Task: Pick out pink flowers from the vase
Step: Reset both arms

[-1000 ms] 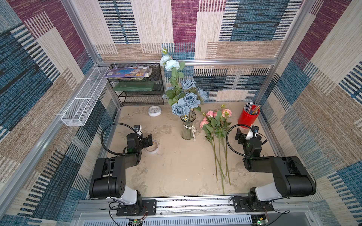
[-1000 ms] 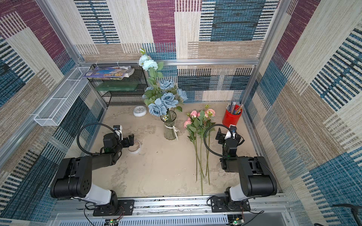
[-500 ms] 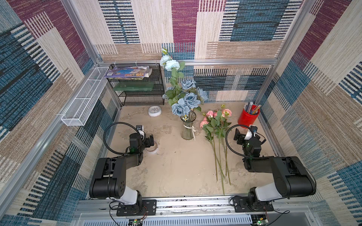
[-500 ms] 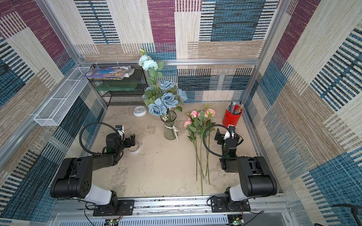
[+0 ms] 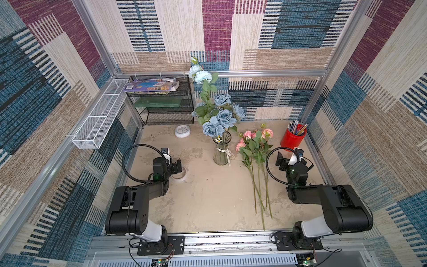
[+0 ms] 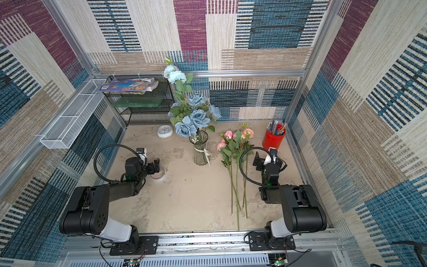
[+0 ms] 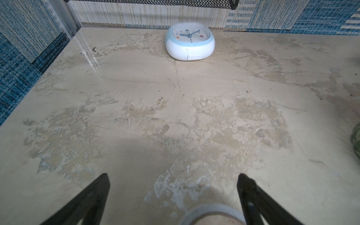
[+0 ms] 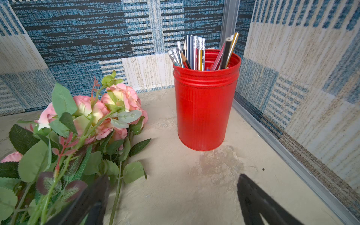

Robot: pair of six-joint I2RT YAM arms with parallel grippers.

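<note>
Three pink flowers [image 5: 254, 138] [image 6: 235, 138] [image 8: 109, 109] lie on the table just right of the vase, blooms toward the back wall and stems toward the front. The clear ribbed vase [image 5: 221, 154] [image 6: 200, 154] stands mid-table and holds only blue roses and pale aqua blooms. My right gripper [image 5: 283, 159] [image 6: 258, 159] [image 8: 173, 177] is open and low beside the pink flowers' leaves, gripping nothing. My left gripper [image 5: 176, 165] [image 6: 156, 165] [image 7: 173, 177] is open over a tape roll [image 5: 179, 176] [image 7: 212, 212], left of the vase.
A red pencil cup [image 5: 293, 138] [image 8: 204, 109] stands in the back right corner, close ahead of the right gripper. A white clock [image 5: 182, 131] [image 7: 190, 43] lies near the back wall. A black wire shelf [image 5: 166, 101] and a white wire basket [image 5: 99, 118] are at the back left.
Both grippers have edged a little toward the middle of the table. The flowers and the vase have not moved.
</note>
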